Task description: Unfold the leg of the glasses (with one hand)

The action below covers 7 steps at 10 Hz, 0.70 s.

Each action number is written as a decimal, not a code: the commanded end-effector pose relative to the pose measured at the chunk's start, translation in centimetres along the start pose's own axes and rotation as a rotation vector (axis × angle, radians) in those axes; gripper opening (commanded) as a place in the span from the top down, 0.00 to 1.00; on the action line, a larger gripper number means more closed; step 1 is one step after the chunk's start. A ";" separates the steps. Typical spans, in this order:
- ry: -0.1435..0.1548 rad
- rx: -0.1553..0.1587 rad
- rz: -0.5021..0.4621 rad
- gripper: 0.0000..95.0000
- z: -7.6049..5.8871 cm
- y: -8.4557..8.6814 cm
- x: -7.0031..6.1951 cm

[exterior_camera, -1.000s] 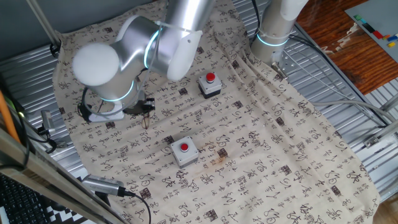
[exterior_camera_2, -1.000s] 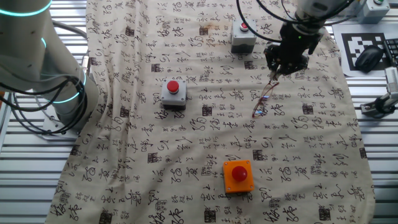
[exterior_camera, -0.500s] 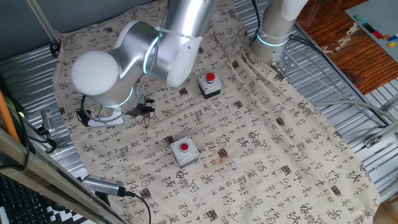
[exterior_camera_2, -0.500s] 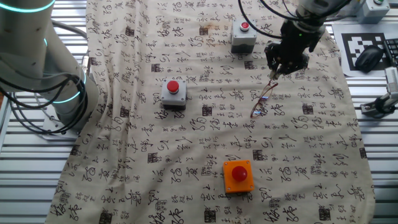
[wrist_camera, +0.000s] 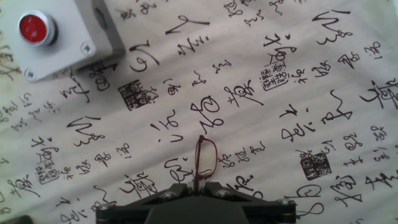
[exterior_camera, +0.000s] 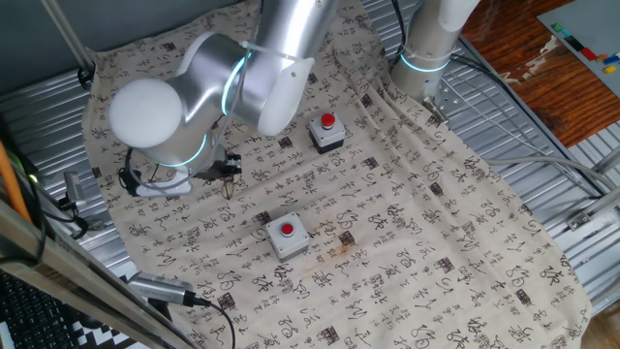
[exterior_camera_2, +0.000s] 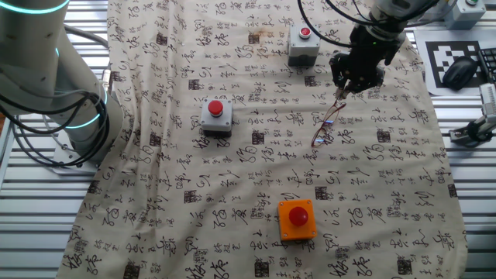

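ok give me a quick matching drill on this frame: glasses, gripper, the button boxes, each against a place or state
Things:
1. glasses
2. orange button box
3. grey button box nearest the gripper
4. gripper

Places or states:
A. closed on a thin wire frame
B. sits alone on the cloth, farthest from the arm's hand
C. fills the top left corner of the hand view
D. dark rim, one lens showing just ahead of the fingertips

Pairs: 1-D, 2-B, 3-C, 4-A
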<state>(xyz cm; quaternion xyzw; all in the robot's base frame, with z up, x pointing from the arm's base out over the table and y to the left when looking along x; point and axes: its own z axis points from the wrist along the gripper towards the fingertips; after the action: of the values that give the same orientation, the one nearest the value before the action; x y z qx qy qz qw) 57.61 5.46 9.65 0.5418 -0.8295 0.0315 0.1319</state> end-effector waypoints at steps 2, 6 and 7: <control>-0.026 0.039 -0.004 0.60 0.0 0.2 0.1; -0.014 0.051 0.002 0.60 -1.5 0.5 1.7; -0.019 0.053 -0.003 0.60 -1.8 0.4 2.4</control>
<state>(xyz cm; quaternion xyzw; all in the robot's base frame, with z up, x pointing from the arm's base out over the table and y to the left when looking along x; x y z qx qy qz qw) 56.84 3.60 12.13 0.5474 -0.8284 0.0478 0.1087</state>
